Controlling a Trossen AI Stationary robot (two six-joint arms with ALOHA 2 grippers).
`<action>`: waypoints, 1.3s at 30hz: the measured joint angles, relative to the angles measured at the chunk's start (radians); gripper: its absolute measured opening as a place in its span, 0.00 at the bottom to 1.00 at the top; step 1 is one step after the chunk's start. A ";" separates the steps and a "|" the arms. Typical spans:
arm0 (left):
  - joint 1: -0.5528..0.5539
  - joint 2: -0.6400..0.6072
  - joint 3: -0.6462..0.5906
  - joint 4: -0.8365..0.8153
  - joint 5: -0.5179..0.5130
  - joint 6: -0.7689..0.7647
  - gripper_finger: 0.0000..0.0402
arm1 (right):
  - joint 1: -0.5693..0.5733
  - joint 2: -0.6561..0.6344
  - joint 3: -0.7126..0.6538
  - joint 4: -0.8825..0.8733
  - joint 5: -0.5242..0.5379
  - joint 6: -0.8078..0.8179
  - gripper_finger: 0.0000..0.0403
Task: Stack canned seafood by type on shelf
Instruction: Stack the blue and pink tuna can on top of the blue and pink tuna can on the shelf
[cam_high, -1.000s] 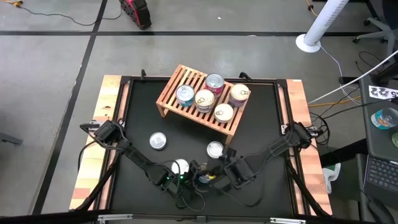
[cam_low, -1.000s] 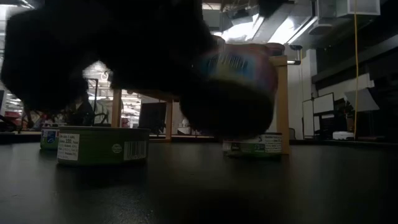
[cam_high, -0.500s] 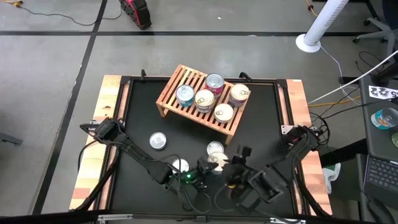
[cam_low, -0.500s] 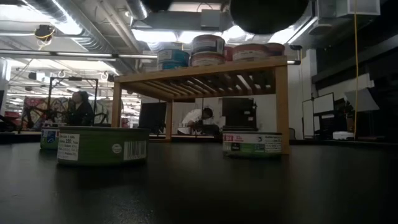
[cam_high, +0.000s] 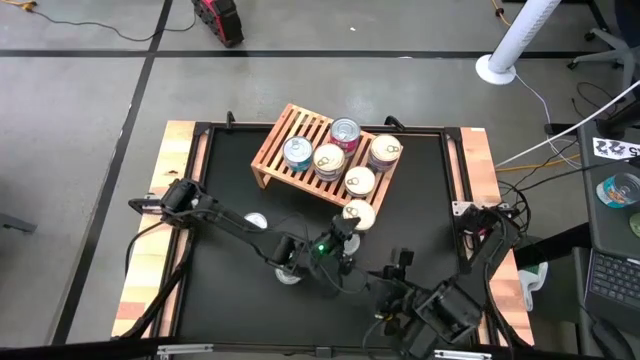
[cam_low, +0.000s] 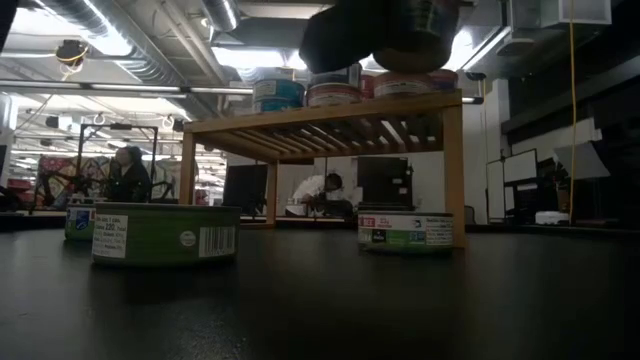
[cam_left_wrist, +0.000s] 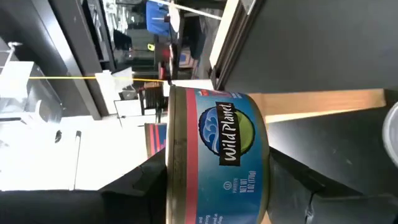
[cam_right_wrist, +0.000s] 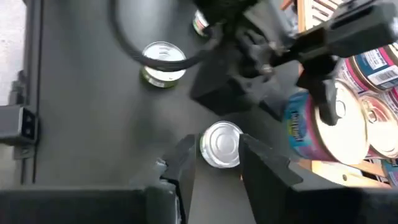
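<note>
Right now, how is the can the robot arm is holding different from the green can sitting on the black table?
The held can has a blue and pink label; the green can has a green one. The held can is up in the air in the left gripper, while the green can rests flat on the table. Both are short round tins.

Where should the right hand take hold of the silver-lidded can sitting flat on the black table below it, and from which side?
Grip the curved side wall across its width, coming straight down. The can sits lid up and low, so a sideways approach has little wall to catch. The open right hand looks down on it.
</note>
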 joint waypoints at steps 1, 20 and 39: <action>0.005 0.000 0.000 0.000 0.000 0.004 0.47 | 0.008 0.000 0.000 0.000 0.001 0.006 0.30; 0.094 -0.083 0.002 0.102 0.049 0.034 0.47 | 0.059 0.044 -0.001 0.009 -0.012 0.168 0.30; 0.240 -0.081 0.002 -0.018 0.170 -0.023 0.52 | 0.059 0.049 -0.015 0.054 -0.036 0.164 0.30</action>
